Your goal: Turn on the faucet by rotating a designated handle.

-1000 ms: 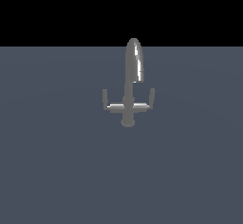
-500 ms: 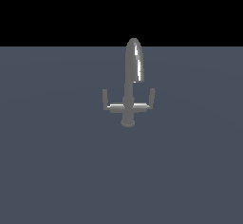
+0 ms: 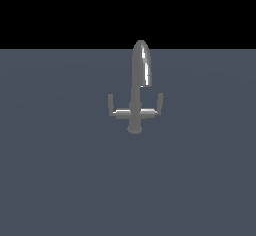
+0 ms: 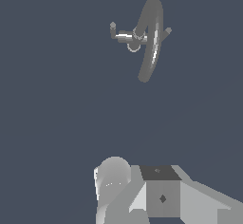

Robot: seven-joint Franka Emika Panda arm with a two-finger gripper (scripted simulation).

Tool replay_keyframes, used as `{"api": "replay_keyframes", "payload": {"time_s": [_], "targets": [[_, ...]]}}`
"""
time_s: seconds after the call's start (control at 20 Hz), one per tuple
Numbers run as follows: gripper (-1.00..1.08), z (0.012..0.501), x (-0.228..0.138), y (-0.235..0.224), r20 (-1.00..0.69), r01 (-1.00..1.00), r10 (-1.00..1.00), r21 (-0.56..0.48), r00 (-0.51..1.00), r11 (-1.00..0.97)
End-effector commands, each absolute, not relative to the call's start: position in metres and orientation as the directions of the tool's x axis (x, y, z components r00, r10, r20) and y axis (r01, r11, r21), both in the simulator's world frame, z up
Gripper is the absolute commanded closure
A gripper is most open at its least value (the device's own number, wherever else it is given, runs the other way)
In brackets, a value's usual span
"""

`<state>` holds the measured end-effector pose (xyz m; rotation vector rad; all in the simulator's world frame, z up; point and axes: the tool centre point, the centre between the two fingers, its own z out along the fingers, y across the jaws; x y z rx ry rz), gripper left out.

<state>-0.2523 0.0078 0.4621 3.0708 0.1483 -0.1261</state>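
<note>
Small grey metal faucet point(image 3: 136, 105) with tall arched glossy spout stands upright mid slate-grey worktop point(image 3: 60, 180), its short grey peg handle point(image 3: 110, 101) at 9 o'clock end of the white-glinting crossbar arm, untouched, robot's pincer out of exterior view, opening impossible to tell from wrist view.

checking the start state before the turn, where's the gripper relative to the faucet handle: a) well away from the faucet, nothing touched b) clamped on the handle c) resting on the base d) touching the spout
a: in the wrist view the gripper sits far from the faucet, with bare surface between it and the handle.
</note>
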Motion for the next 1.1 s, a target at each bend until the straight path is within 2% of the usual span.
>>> {"api": "replay_keyframes", "payload": {"time_s": [0.0, 0.55, 1.05], "targets": [[1.08, 0.461, -0.25, 0.007, -0.097, 0.127, 0.12, 0.068, 0.988, -0.99], [1.08, 0.451, -0.23, 0.0, -0.207, 0.357, 0.331, 0.107, 0.921, -0.928], [1.08, 0.436, -0.202, -0.008, -0.362, 0.623, 0.558, 0.09, 0.747, -0.777]]}}
